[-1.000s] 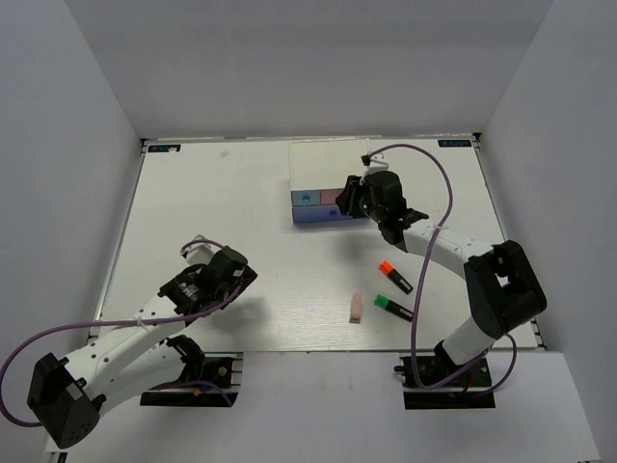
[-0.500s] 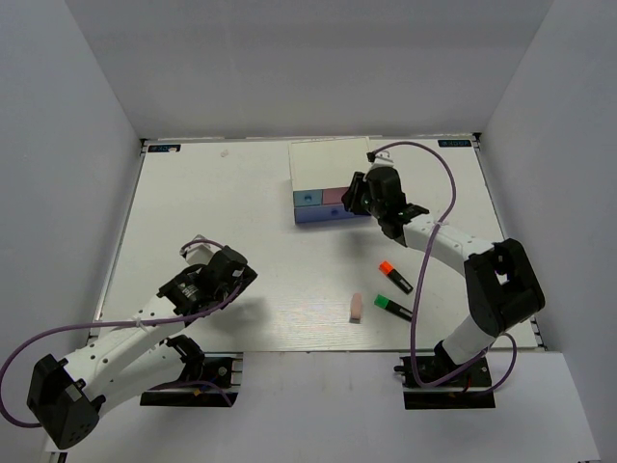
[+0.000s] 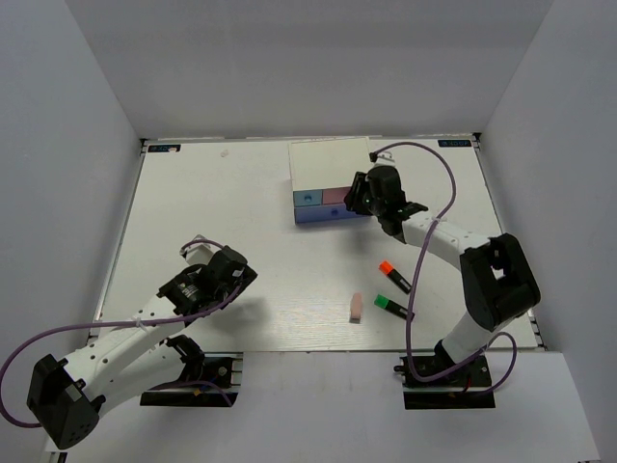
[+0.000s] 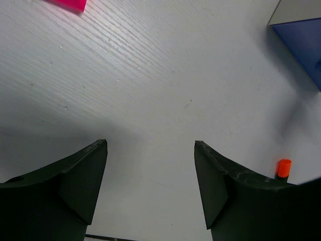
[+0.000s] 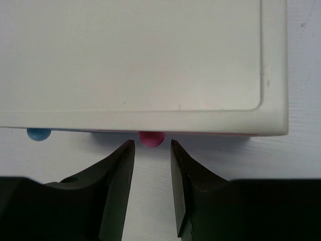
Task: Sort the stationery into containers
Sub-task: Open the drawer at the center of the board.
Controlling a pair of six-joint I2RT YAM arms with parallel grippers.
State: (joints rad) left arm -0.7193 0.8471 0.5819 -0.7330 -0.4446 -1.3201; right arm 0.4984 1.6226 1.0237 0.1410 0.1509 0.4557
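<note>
The white-topped box [image 3: 330, 164] stands at the back, with a light blue drawer front [image 3: 307, 197], a pink front [image 3: 333, 195] and a wide periwinkle front [image 3: 323, 214]. My right gripper [image 3: 353, 201] is open at the pink front. In the right wrist view its jaws [image 5: 152, 145] stand narrowly apart, tips just short of the pink knob [image 5: 151, 138]; a blue knob [image 5: 38, 134] is to the left. An orange-red-capped highlighter [image 3: 393, 276], a green-capped highlighter [image 3: 392, 307] and a pinkish eraser [image 3: 356, 308] lie on the table. My left gripper [image 3: 236, 273] is open and empty [image 4: 150, 150].
The left wrist view shows a bright pink object [image 4: 67, 4] cut off at the top edge, a blue box corner [image 4: 301, 42] and the orange cap [image 4: 284, 167]. White walls enclose the table [image 3: 212, 212]. The right arm's purple cable [image 3: 439, 174] loops beside the box.
My right gripper has moved a little closer to the box, up to the pink drawer's knob. The left arm and the loose stationery have not moved.
</note>
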